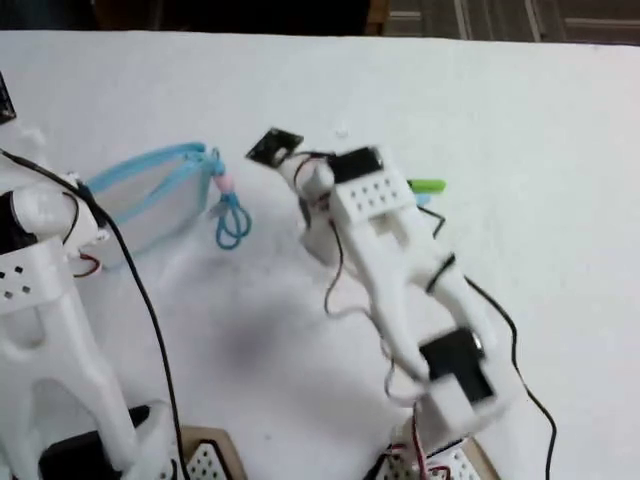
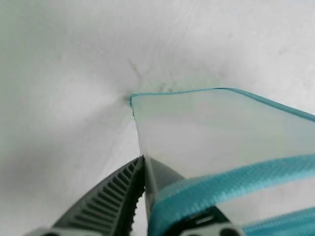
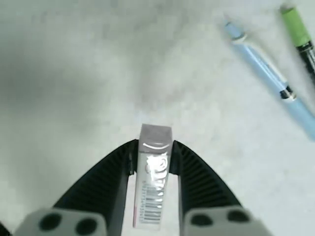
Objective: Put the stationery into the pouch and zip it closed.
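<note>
1. the left tool (image 2: 145, 164) is closed tight on one corner of the pouch (image 2: 221, 128), pinching its clear wall between the fingers.
2. the pouch lies on the desk (image 1: 500, 100) at the left arm's side. its blue zip edges stand apart, so the mouth looks open, and a blue cord (image 1: 232, 222) trails from its far end.
3. the right tool (image 3: 153, 146) is partly closed around a small labelled block (image 3: 152, 182), perhaps an eraser, gripping it on both sides. in the high view this tool sits near the desk's middle, apart from the pouch's cord end.
4. a blue pen (image 3: 266, 73) and a green pen (image 3: 297, 27) lie side by side on the desk beyond the right arm, well apart from the pouch.
5. progress, as i judge it: early. the pouch looks held ready and nothing shows inside its clear walls. the block is picked up but not yet in.
6. left to do: carry the block into the mouth, fetch both pens and put them in, then pull the zip shut.
</note>
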